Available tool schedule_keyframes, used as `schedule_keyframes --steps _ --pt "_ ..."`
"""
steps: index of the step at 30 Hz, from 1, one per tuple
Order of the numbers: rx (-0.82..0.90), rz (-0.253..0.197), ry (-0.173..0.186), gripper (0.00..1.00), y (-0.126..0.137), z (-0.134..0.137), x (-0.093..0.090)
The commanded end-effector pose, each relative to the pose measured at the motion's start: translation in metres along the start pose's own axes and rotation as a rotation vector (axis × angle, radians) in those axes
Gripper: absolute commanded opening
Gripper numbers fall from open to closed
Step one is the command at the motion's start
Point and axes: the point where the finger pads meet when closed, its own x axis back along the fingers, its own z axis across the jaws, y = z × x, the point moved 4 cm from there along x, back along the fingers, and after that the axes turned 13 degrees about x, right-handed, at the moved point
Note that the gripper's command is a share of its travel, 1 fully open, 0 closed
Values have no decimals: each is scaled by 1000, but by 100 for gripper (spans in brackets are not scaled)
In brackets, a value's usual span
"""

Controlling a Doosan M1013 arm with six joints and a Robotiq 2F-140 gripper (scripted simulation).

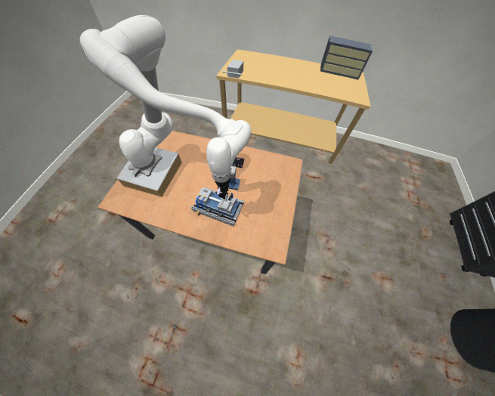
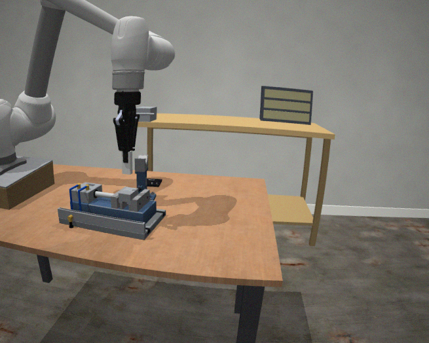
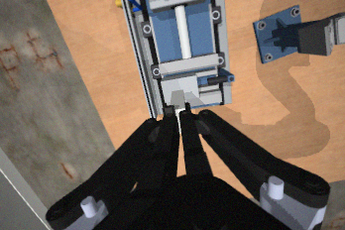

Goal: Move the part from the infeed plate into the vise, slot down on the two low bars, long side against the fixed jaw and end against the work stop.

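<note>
My gripper [image 1: 224, 196] [image 2: 126, 167] [image 3: 178, 99] is shut with nothing between the fingers. It hangs in the air above the fixed-jaw end of the vise [image 1: 218, 206] [image 2: 111, 210] [image 3: 166, 25]. A light grey block, the part [image 3: 184, 89], lies between the vise jaws, partly hidden by my fingertips. The short black work stop [image 3: 220, 79] points in at its right end. The white cylinder rod [image 3: 184, 30] runs to the moving jaw. The black infeed plate [image 1: 238, 162] [image 2: 153, 181] lies behind the vise with nothing on it. The V-block [image 2: 141, 173] [image 3: 278, 37] stands beside the vise.
The arm's base sits on a grey block [image 1: 149, 174] [image 2: 18, 180] at the table's left corner. A wooden shelf table [image 1: 294, 76] [image 2: 243, 125] with a small grey box and a drawer unit stands behind. Black objects [image 1: 481, 230] stand at the room's right.
</note>
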Motion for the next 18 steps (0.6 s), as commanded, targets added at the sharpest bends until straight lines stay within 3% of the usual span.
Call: schedule_keyframes --steps 1,7,13,18 --pt "5 -2 1 0 2 1 4" --pt "5 -2 1 0 1 -2 4" --pt "3 -2 1 0 -10 -42 4" --pt "3 -2 1 0 -10 -43 4"
